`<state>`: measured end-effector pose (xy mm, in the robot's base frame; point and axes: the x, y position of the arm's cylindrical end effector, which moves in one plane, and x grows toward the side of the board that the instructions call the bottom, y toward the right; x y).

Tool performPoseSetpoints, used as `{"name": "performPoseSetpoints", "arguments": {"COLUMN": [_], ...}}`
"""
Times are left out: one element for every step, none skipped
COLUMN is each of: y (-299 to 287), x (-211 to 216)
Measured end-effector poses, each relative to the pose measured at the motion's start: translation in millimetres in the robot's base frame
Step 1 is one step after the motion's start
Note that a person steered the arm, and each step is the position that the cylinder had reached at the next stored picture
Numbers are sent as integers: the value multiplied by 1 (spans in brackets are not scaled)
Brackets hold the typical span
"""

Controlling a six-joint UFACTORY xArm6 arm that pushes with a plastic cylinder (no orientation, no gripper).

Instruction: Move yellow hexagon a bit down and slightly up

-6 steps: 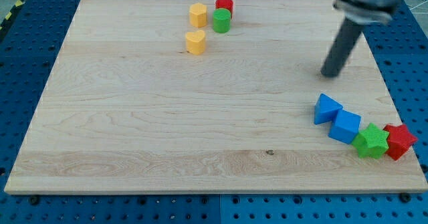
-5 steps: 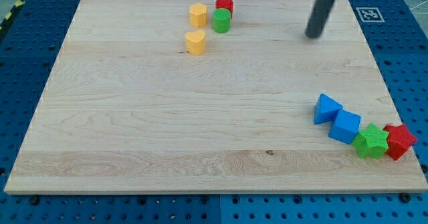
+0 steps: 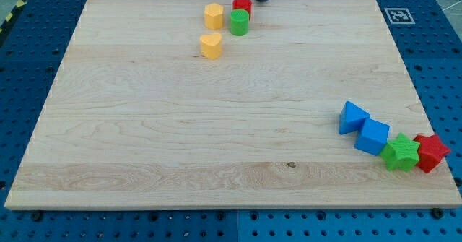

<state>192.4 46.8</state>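
My tip [image 3: 260, 0], a bare dark rod with no claw to spread or pinch, sat at the wooden board's [image 3: 144, 126] top edge, just right of the red cylinder [image 3: 242, 5]. The yellow hexagon block [image 3: 214, 16] lay untouched nearby; I judged the push not yet begun.

Green cylinder [image 3: 239, 22] and red cylinder [image 3: 242, 6] just right of yellow hexagon [image 3: 214, 16], yellow heart [image 3: 211, 45] below.

Yellow hexagon [image 3: 214, 16], pale wooden board [image 3: 216, 126], blue pegboard [image 3: 29, 68].
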Motion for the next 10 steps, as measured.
{"name": "performPoseSetpoints", "arguments": {"y": [-25,-52,-66,-68,-68,-68,-49,-32,-27,-70], "x": [0,0,11,37,67,91,103,124,129,129]}}
